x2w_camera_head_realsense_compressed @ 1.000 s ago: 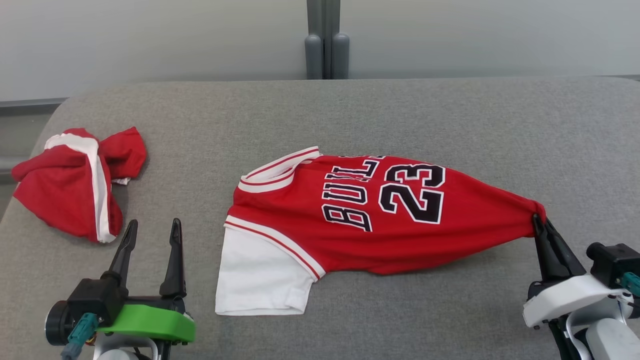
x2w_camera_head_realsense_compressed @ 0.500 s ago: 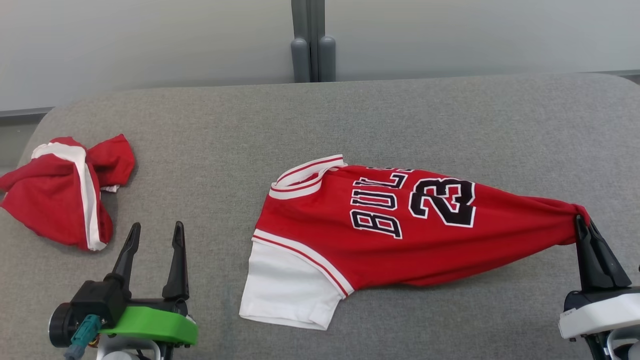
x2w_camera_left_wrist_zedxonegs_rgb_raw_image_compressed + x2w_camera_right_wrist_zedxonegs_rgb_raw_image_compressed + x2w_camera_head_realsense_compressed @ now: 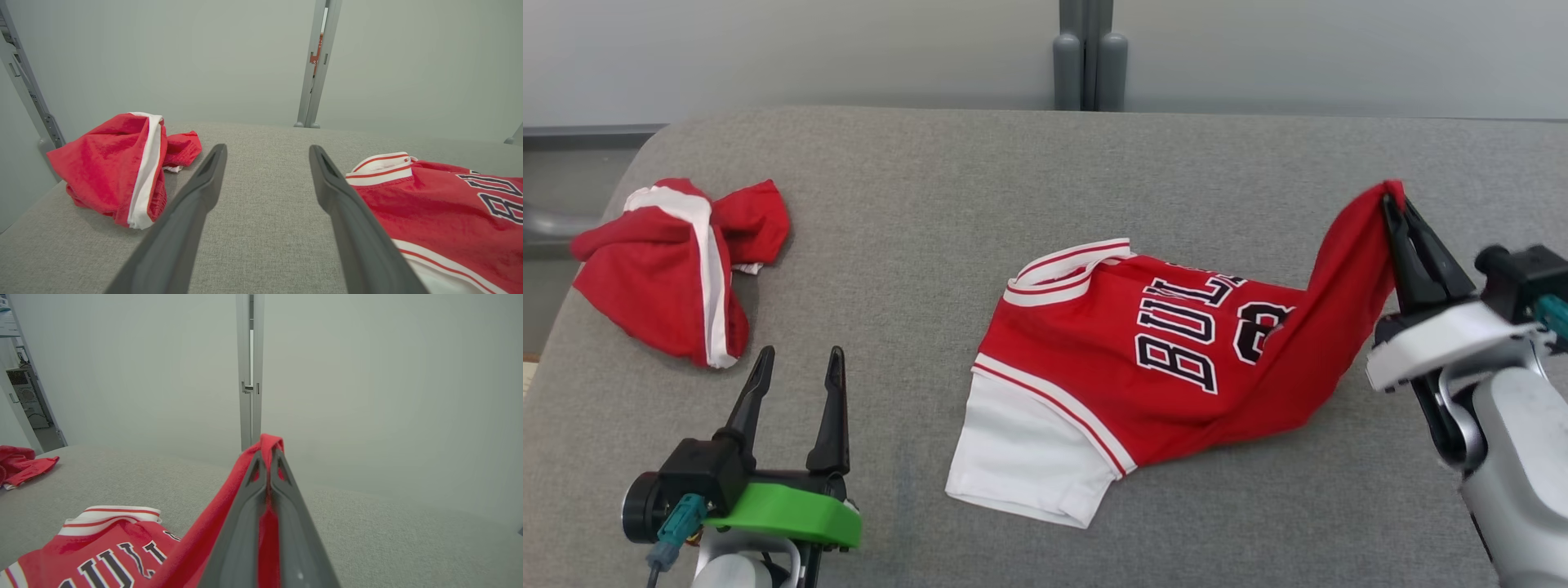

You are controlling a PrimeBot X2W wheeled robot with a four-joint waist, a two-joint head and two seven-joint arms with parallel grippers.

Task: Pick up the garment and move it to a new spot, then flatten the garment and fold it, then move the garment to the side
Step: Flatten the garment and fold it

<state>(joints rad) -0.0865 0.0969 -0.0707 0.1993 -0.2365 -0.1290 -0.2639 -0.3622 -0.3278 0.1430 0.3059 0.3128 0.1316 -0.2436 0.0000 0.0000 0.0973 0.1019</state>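
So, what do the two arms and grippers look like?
The left gripper and right gripper each have two long, dark tapering fingers on a black body with a teal connector. The left has a green collar, the right a white collar above a pale grey forearm.

Red jersey [image 3: 1094,359] w/ white short sleeve, white-and-red striped collar, black "BULL" lettering + part of a number. Collar end lies flat on grey pad [image 3: 915,204], approx centre-right, sleeve twd the near edge. Hem end bunched to a point, raised off the pad at right, pinched in right gripper [image 3: 1398,204]. Cloth betw. the two sags, folding over the number.
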